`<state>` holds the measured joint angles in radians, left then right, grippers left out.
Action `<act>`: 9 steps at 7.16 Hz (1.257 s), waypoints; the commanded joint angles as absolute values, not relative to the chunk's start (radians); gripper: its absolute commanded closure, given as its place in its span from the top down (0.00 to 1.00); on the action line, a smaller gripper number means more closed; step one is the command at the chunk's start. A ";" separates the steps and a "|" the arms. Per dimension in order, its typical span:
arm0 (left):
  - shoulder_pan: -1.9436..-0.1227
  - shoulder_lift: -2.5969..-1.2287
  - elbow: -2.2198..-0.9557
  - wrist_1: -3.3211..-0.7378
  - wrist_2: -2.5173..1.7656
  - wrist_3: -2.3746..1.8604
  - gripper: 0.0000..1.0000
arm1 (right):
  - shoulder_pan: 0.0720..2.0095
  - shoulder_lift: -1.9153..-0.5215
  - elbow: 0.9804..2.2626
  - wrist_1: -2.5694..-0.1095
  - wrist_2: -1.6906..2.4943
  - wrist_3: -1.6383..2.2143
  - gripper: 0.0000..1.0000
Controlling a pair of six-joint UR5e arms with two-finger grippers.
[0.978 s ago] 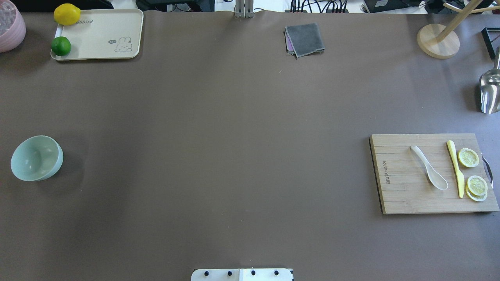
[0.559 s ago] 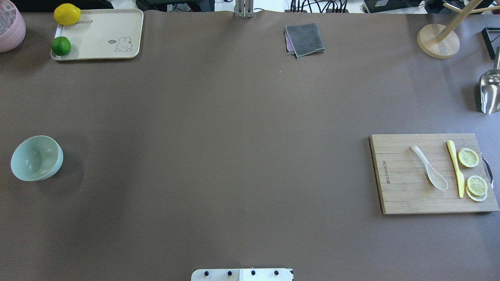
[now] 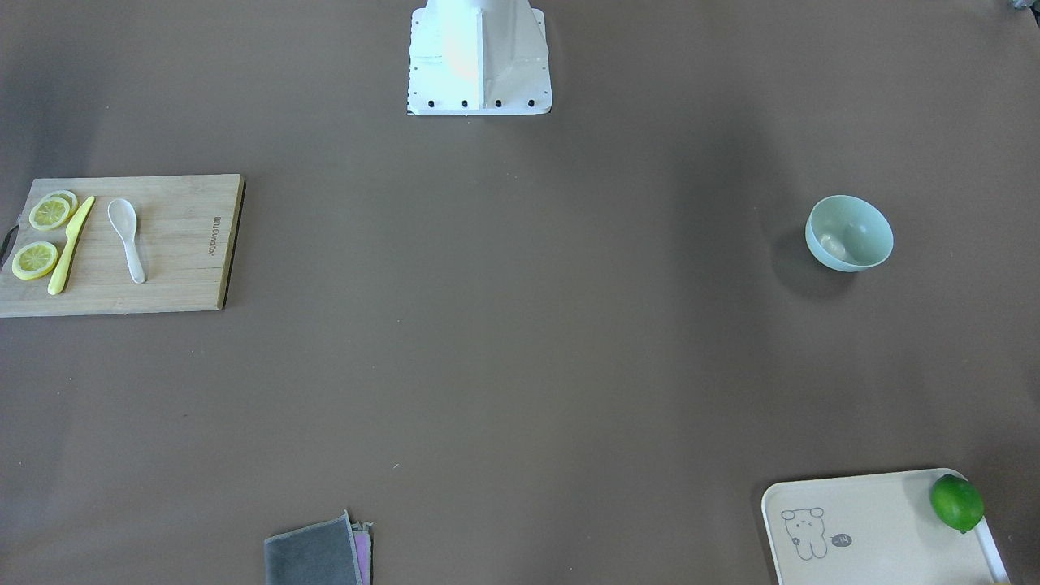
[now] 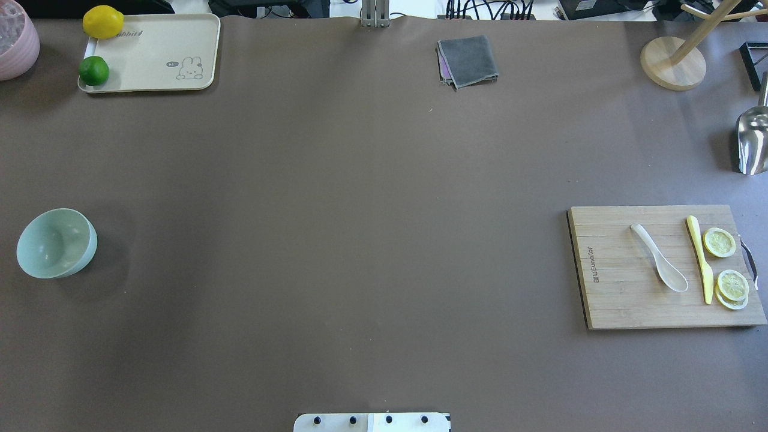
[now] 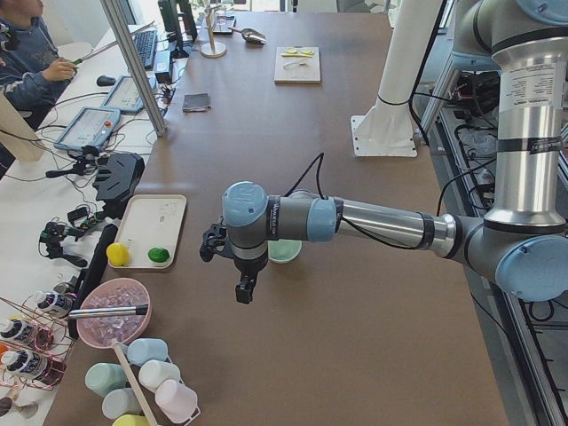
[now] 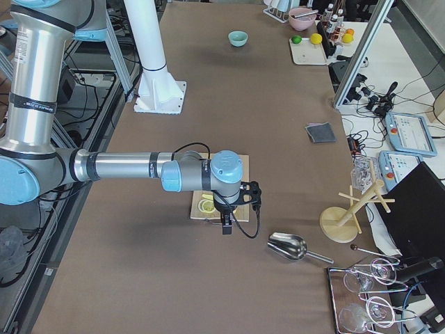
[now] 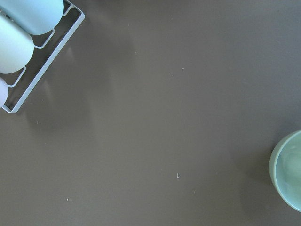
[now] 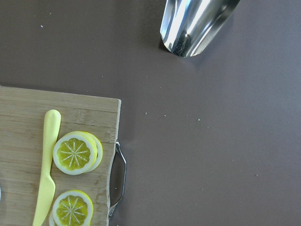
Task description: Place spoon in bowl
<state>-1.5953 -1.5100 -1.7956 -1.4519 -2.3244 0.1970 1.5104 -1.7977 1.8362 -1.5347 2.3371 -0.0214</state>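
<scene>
The white spoon [image 4: 660,259] lies on the wooden cutting board [image 4: 618,300] at the right, its scoop towards me; it also shows in the front view [image 3: 127,236]. The mint-green bowl [image 4: 57,243] stands empty at the far left, also in the front view [image 3: 849,233] and at the left wrist view's right edge [image 7: 289,172]. My left gripper [image 5: 240,297] hangs above the table beside the bowl [image 5: 286,251]. My right gripper [image 6: 226,226] hangs over the board's outer edge. Both show only in the side views, so I cannot tell if they are open or shut.
A yellow knife [image 4: 699,258] and lemon slices [image 4: 719,242] share the board. A cream tray [image 4: 156,60] with a lime and lemon is back left, a grey cloth [image 4: 468,60] back centre, a metal scoop [image 4: 753,141] and wooden stand [image 4: 672,63] back right.
</scene>
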 commanded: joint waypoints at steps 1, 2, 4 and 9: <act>-1.595 -1.509 -1.801 -1.479 -2.324 0.199 0.98 | 1.509 -1.798 1.847 -1.534 2.339 -0.023 1.00; -1.594 -1.497 -1.799 -1.502 -2.324 0.195 0.98 | 1.509 -1.799 1.850 -1.532 2.338 -0.025 1.00; -1.594 -1.497 -1.802 -1.517 -2.324 0.193 0.98 | 1.509 -1.793 1.851 -1.532 2.338 -0.034 1.00; -1.591 -1.497 -1.789 -1.569 -2.324 0.192 0.98 | 1.509 -1.813 1.855 -1.456 2.350 -0.029 1.00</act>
